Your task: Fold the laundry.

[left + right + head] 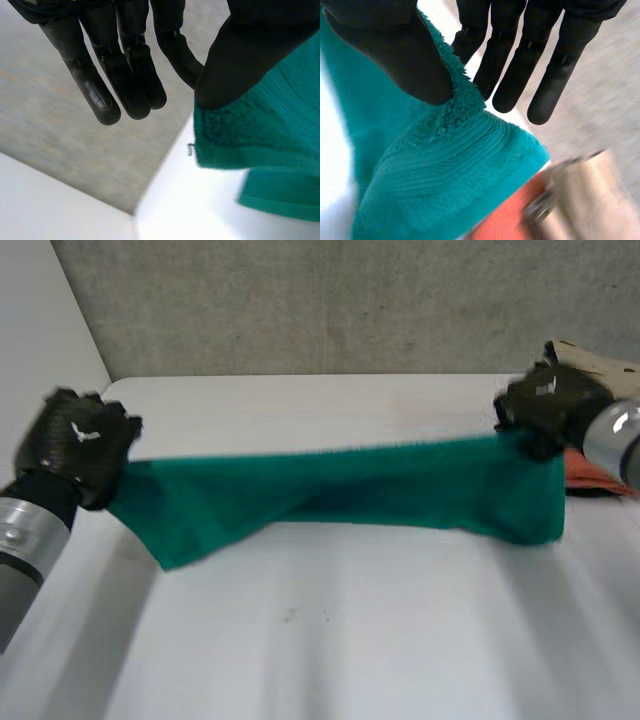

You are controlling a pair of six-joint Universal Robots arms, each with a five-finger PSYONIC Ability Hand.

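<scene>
head view: a white bench (330, 640) runs back to a grey concrete wall (330, 300). above it a green towel (400, 485) is stretched between both hands, its lower edge drooping near the left hand (75, 445), which clamps one end under its thumb with its other fingers (107, 100) straight. the right hand (550, 405) pinches the opposite end the same way, just beside an orange item (590, 472).

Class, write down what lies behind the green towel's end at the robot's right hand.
An orange item lies behind the green towel, with a beige object beside it. The towel covers part of the orange item, so its shape is unclear.
</scene>
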